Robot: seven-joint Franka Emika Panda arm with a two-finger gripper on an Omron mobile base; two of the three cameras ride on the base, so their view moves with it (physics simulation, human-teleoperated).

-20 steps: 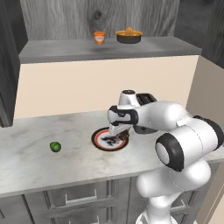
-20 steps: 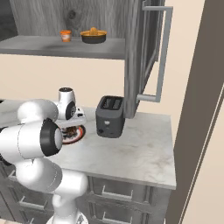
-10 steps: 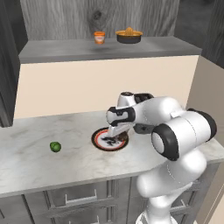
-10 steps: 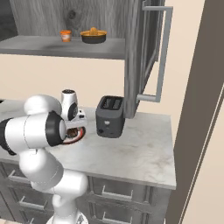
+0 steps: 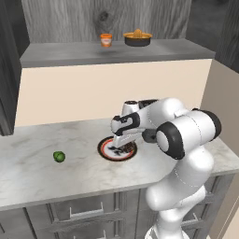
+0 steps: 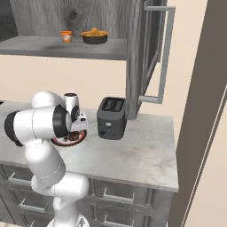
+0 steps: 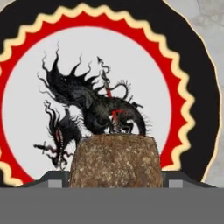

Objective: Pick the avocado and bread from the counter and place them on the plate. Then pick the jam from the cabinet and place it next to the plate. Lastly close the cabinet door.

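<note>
We are in a kitchen, and a rendered one, as the smooth, flat surfaces tell us. A pale marble tabletop (image 5: 42,172) with faint veins runs along a cream wall, with grey drawers (image 5: 88,214) and metal handles below it. Above hangs a dark grey wood-grain cabinet (image 5: 116,18) with a grey shelf inside, its door (image 6: 148,48) swung open on the right and fitted with a long bar handle. A dark two-slot toaster (image 6: 112,118) stands on the tabletop. We also see tableware and food: a patterned plate (image 5: 103,148), an avocado (image 5: 59,156), and on the shelf a jam (image 5: 106,40) jar beside a dark bowl (image 5: 137,38) with orange contents.
</note>
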